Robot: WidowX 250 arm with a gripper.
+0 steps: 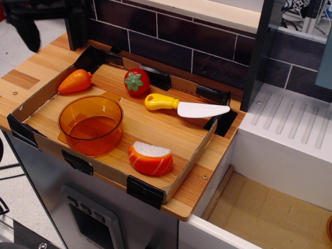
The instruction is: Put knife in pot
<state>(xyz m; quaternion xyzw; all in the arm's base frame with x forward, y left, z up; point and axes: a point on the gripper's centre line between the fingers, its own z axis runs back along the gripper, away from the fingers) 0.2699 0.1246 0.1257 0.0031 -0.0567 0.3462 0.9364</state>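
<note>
The knife (184, 106) has a yellow handle and a white blade. It lies flat at the back right of the cardboard tray (192, 166), its blade tip resting on the tray's right rim. The translucent orange pot (91, 123) stands upright and empty at the tray's front left, well apart from the knife. My gripper (28, 28) is a dark blurred shape at the top left corner, far above and left of both. Its jaws cannot be made out, and it holds nothing that I can see.
An orange toy carrot (75, 81) and a red toy tomato (136, 81) lie at the back of the tray. An orange-and-white food wedge (151, 157) lies at the front. A dark tiled wall (181, 44) runs behind. A white sink unit (290, 135) stands at the right.
</note>
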